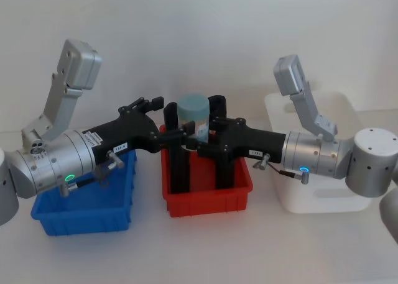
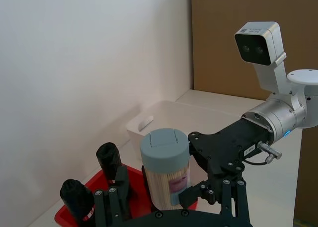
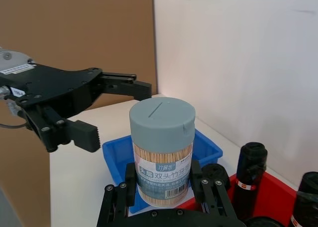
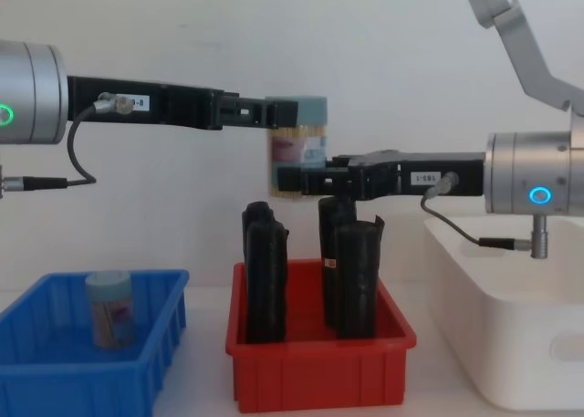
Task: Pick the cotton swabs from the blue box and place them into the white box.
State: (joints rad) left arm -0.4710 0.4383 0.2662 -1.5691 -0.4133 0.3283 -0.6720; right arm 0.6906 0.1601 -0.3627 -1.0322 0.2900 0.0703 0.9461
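Clear plastic capped in pale blue, one tub of toothpicks [image 1: 194, 115] hangs upright in the air above the red bin [image 1: 208, 203]. It is between the blue box [image 1: 81, 219] on the robot's left and the white box [image 1: 311, 200] on its right. The right gripper [image 3: 164, 183] has its fingers closed on the lower part of the tub, one pad on each side of the label, so this arm carries the weight. The left gripper [image 3: 119, 113] reaches in from the other side at the height of the tub's upper part. Its fingers are spread wider than the tub, which stands between them without touching, as far as the left wrist view shows. I judge this to be a handover at its middle point: the two boxes are well apart and each arm is near to only one of them, so the tub goes from one gripper to the other over the red bin. The low grip and the high open fingers leave room for both grippers. The tall black rolls [image 4: 266, 271] stand just under the tub, so the right arm should probably carry it sideways to the white box before lowering it. A second tub [image 4: 111, 307] waits upright in the blue box.
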